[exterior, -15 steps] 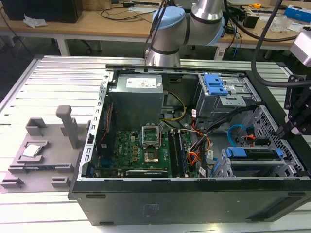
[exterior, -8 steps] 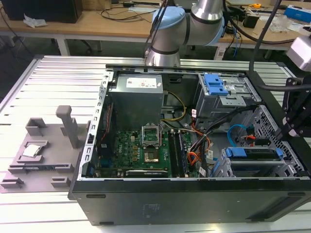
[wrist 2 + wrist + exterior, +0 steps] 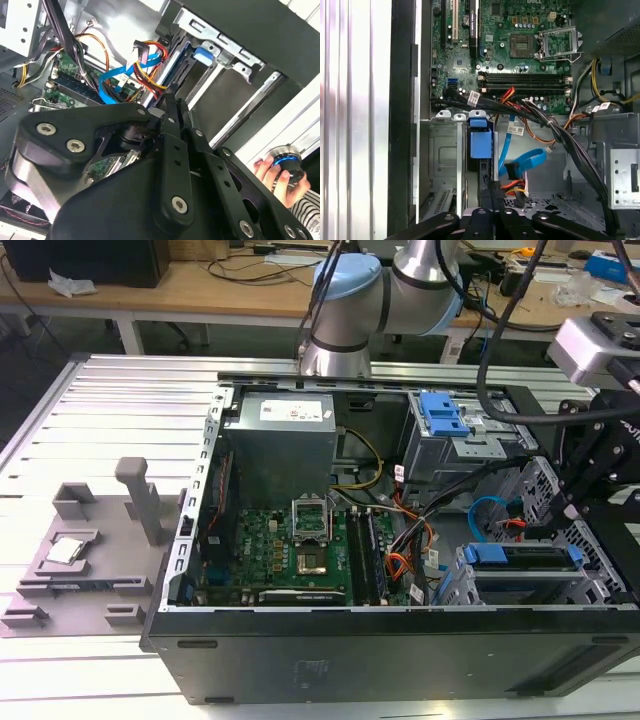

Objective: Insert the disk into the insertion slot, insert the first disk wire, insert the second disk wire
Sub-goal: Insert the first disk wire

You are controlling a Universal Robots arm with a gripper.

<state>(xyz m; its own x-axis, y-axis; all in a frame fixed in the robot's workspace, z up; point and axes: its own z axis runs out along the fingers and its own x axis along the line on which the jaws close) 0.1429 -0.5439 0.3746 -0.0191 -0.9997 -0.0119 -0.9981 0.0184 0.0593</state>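
While the disk (image 3: 522,556) sits in the insertion slot (image 3: 603,572), the pincer (image 3: 171,103), clenched, hangs just beside it

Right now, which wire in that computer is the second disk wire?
Find the open computer case, then its drive cage on the exterior view's right. Next to it curves the second disk wire: a thin, glossy light-blue loop, unlike the orange, red and black bundle nearby.

Silver arm (image 3: 425,275), pale-blue caps (image 3: 345,280), black screw-studded pincer (image 3: 172,107)
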